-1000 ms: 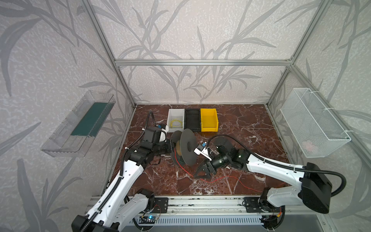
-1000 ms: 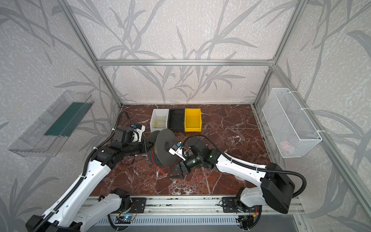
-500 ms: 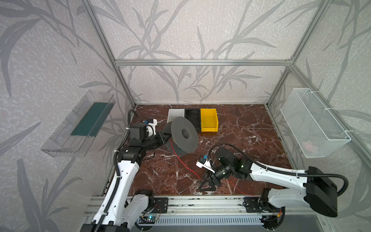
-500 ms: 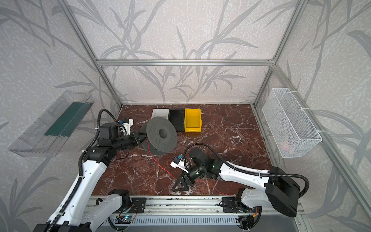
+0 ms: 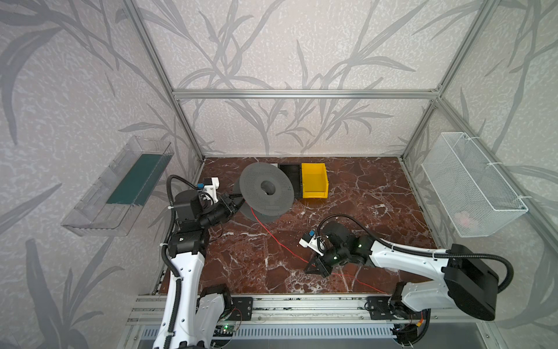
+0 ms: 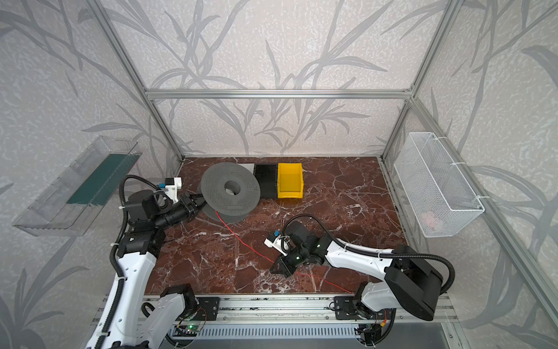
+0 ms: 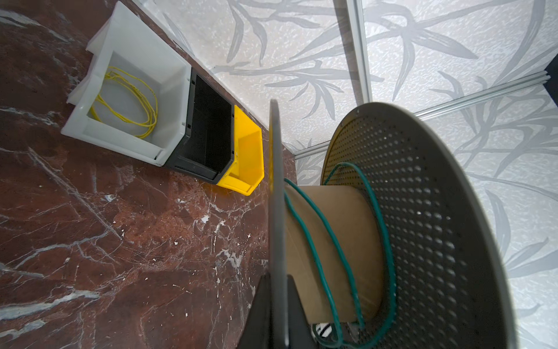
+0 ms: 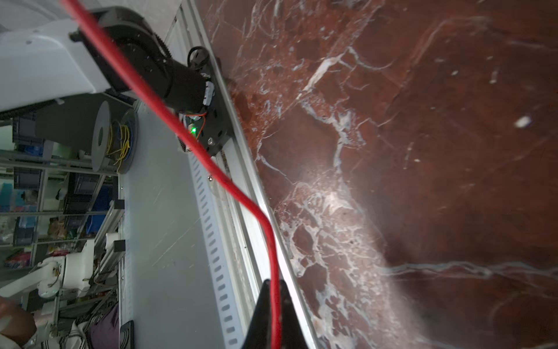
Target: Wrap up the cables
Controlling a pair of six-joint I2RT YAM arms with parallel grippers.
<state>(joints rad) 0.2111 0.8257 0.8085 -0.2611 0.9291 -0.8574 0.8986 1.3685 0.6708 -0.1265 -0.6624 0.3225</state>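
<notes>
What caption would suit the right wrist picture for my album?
Right gripper pinching the thin red cable over the red marble tabletop.

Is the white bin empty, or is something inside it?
Not empty: the white bin holds the yellow cable, coiled in loose loops on its floor.

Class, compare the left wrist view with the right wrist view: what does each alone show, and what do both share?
Left wrist only: the yellow cable coiled in the white bin, and the left gripper shut on the grey spool, which carries a green wire. Right wrist only: the red cable pinched in the right gripper. Both: the red marble tabletop.
</notes>
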